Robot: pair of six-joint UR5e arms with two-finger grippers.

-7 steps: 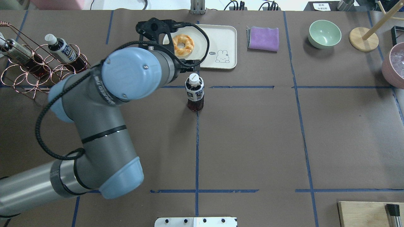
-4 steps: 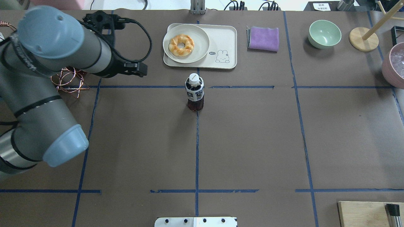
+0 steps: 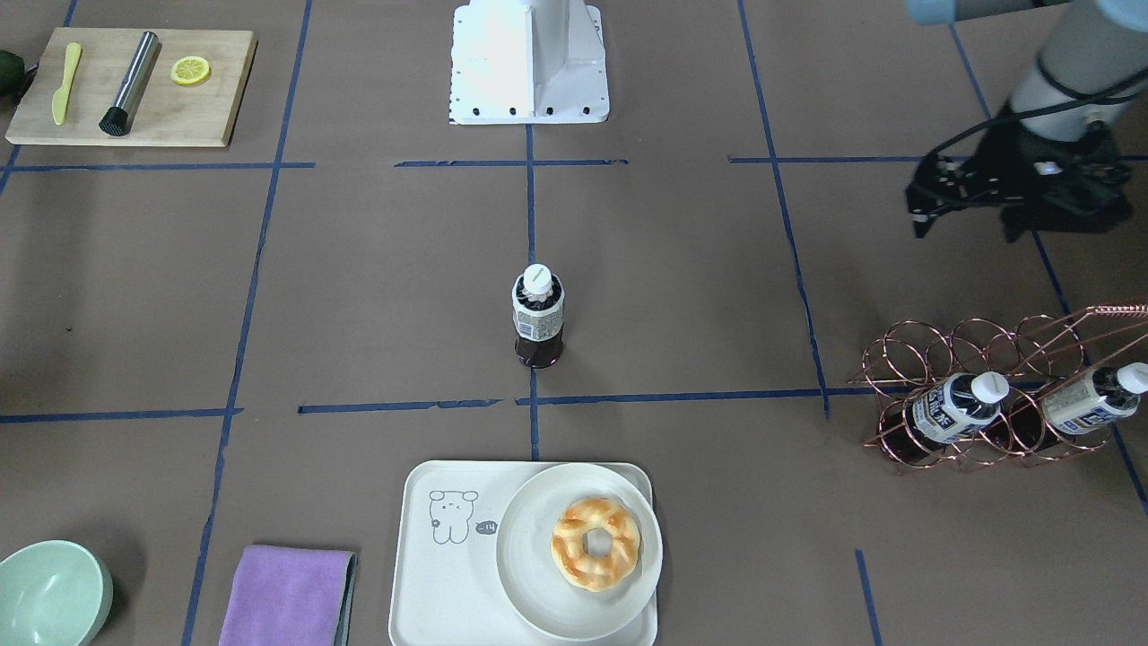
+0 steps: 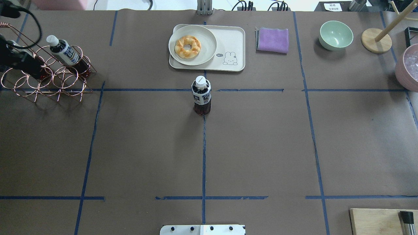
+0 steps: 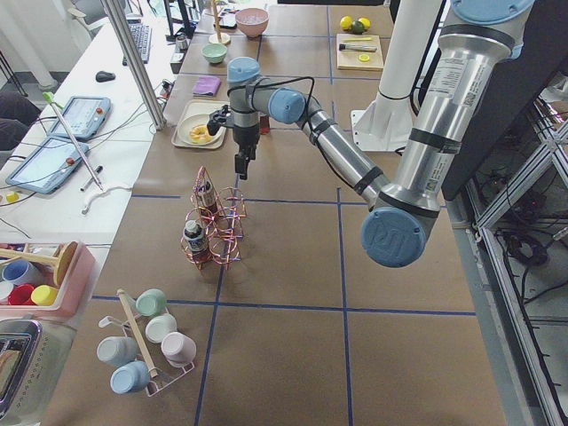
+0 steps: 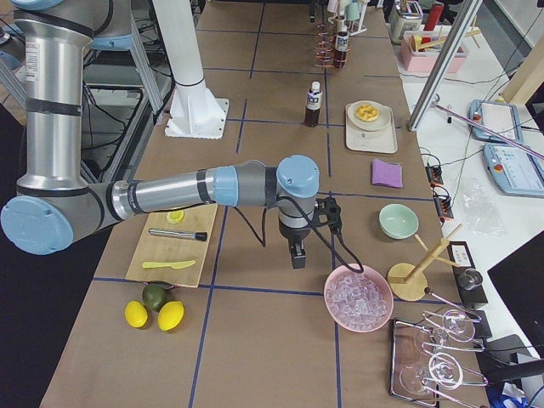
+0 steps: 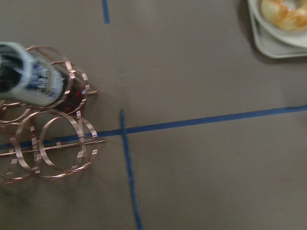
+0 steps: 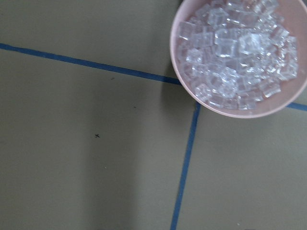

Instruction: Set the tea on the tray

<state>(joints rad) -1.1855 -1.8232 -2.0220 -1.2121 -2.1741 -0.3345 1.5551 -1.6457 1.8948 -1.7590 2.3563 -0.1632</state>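
One tea (image 4: 201, 95) stands short of the tray (image 4: 233, 39); my left gripper (image 5: 240, 169), which is open, must grasp it next.

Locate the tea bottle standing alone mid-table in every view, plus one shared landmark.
Exterior front-facing: the tea stands centre, above the tray.
Overhead exterior: centre, just below the tray.
Exterior left: cannot make it out; the left arm covers that spot.
Exterior right: upper middle, left of the tray.
Left wrist-mounted: not in it.
Right wrist-mounted: not in it.
Landmark: the tray.
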